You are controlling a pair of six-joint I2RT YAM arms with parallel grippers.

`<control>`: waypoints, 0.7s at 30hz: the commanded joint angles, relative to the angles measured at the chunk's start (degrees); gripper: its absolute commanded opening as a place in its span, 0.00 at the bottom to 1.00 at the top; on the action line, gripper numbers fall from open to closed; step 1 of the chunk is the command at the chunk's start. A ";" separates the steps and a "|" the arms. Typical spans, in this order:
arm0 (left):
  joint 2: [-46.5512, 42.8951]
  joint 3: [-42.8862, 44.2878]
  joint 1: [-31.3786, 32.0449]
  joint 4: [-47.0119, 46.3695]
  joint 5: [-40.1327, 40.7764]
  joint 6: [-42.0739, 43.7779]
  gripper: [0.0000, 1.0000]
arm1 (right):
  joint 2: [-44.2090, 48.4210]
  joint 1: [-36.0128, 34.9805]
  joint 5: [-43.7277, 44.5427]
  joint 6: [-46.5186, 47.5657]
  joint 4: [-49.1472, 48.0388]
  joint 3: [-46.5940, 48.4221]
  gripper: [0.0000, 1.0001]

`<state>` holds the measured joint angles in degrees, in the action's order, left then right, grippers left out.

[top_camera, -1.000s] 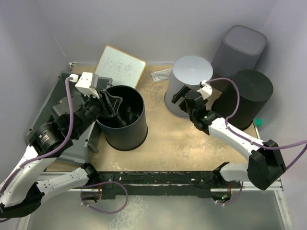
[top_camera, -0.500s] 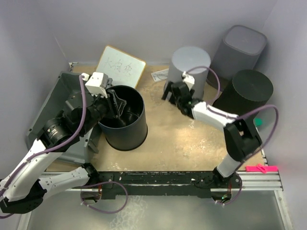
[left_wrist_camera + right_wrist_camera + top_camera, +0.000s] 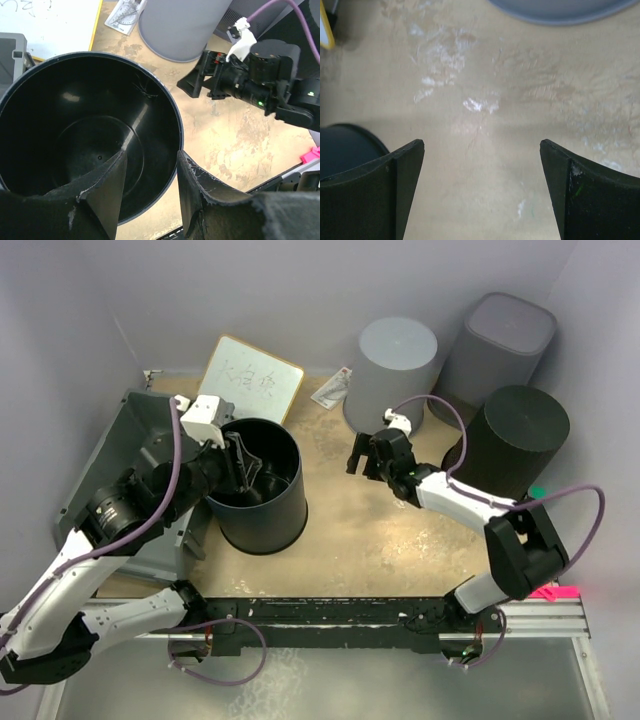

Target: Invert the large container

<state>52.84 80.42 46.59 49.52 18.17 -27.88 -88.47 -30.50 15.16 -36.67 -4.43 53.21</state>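
Note:
The large container (image 3: pixel 112 435) is a grey tub at the far left, tilted against the wall and partly hidden by my left arm. My left gripper (image 3: pixel 240 455) is open over the open black bucket (image 3: pixel 255 490). In the left wrist view its jaws (image 3: pixel 150 155) straddle the bucket's (image 3: pixel 90 130) near rim without closing on it. My right gripper (image 3: pixel 358 452) is open and empty over bare table (image 3: pixel 482 150), between the black bucket and the upturned grey bucket (image 3: pixel 393 370). Neither gripper touches the tub.
A tall dark-grey square bin (image 3: pixel 505 335) and an upturned black bucket (image 3: pixel 512 435) stand at the back right. A whiteboard (image 3: pixel 250 378) leans at the back, with a small packet (image 3: pixel 332 390) beside it. The grey bucket's rim shows in the right wrist view (image 3: pixel 560 10).
The grey bucket has slid toward the back wall, and my right gripper has drawn back from it toward the table's middle. My left gripper has barely moved.

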 commanded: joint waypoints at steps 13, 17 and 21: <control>6.41 0.69 6.67 -2.93 4.99 -1.53 0.45 | 37.04 -0.44 3.92 -0.11 15.74 -13.35 1.00; 11.18 0.42 12.14 -6.02 10.56 -3.12 0.50 | 44.01 -0.44 6.08 0.79 19.86 -13.60 1.00; 16.14 0.58 13.08 -5.50 14.02 -3.21 0.55 | 46.99 -0.44 6.68 0.26 24.82 -12.54 1.00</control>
<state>65.43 80.42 58.92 46.52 26.44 -29.63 -43.22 -30.89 19.03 -36.77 13.63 39.81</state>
